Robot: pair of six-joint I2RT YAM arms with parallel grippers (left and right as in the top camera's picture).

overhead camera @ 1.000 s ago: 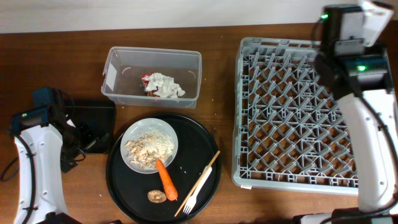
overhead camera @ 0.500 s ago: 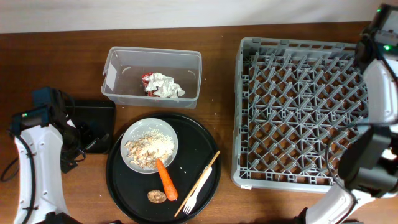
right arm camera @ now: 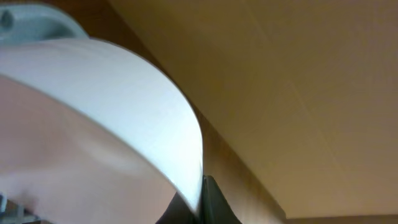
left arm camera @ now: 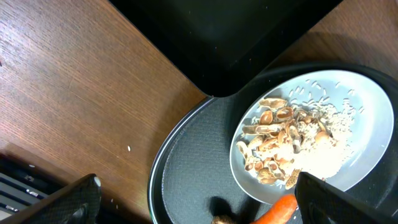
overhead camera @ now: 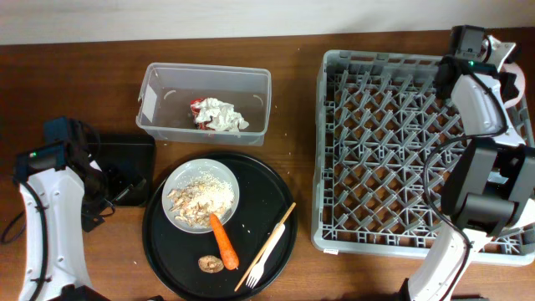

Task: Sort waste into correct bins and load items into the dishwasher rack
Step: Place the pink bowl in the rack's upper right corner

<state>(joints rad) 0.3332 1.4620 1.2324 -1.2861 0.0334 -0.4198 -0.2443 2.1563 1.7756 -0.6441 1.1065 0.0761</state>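
My right gripper [overhead camera: 491, 60] is over the far right corner of the grey dishwasher rack [overhead camera: 401, 150]. It is shut on the rim of the pale pink bowl [right arm camera: 93, 124], which fills the right wrist view. The white plate [overhead camera: 173, 184] holds the beige food heap [overhead camera: 201, 199], with the carrot [overhead camera: 223, 241] leaning on its edge. The brown lump [overhead camera: 210, 263], chopsticks [overhead camera: 276, 234] and white fork [overhead camera: 261, 266] lie beside it. The clear tub [overhead camera: 159, 92] holds tissues [overhead camera: 224, 115] and a red wrapper [overhead camera: 195, 106]. My left gripper [left arm camera: 199, 208] is open and empty, above the tray's left edge.
The plate, carrot, lump, chopsticks and fork all lie on a large round black tray [overhead camera: 259, 201]. The flat black rectangular tray [overhead camera: 125, 159] lies left of it, beside my left arm. The cups are out of view.
My right arm has swung about at the table's back right and now hangs over the rack's far right corner with the bowl. The left arm has not moved.
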